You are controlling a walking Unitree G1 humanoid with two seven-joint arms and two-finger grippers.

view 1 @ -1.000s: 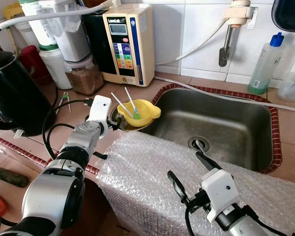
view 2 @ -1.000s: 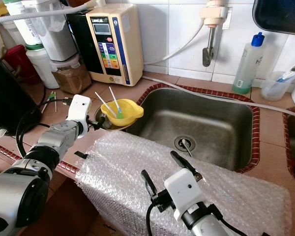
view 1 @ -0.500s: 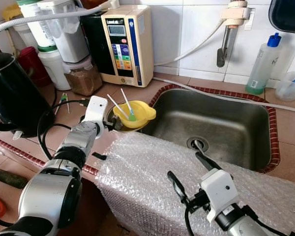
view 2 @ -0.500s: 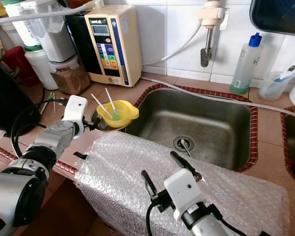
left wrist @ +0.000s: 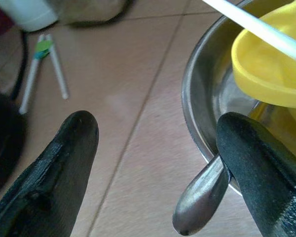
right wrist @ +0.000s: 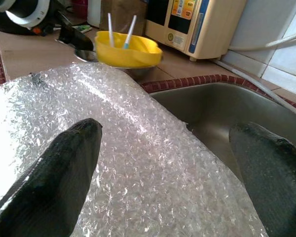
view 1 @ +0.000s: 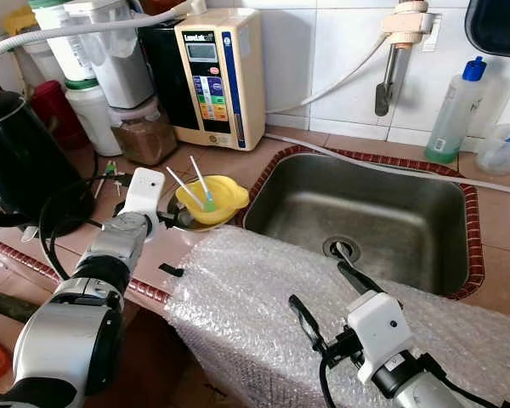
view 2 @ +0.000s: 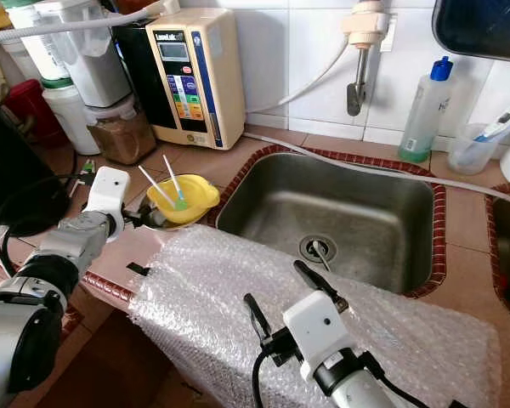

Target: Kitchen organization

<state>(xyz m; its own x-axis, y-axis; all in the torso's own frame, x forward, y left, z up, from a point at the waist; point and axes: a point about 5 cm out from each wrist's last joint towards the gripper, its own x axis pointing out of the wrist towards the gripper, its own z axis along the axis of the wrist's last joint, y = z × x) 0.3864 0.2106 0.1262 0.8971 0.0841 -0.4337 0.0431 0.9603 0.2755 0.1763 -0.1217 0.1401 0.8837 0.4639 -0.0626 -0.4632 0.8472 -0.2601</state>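
Now the sink sits at 3 o'clock of my steel bowl on the surface, a yellow bowl inside; my left hand gapes wide at its rim, 1 finger touching a spoon handle. My right hand hovers wide open over bubble wrap.

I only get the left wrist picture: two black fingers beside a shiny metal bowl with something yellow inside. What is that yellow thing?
Observer: A yellow plastic bowl nested in the shiny metal bowl, which stands on the tiled counter just left of a stainless steel sink.
Operator: And the white stick crossing my picture?
Observer: One of two white-handled utensils standing in the yellow bowl; one has a green tip.
Operator: What is the other arm doing?
Observer: The right claw hovers open above a clear bubble wrap sheet draped over the counter's front edge.
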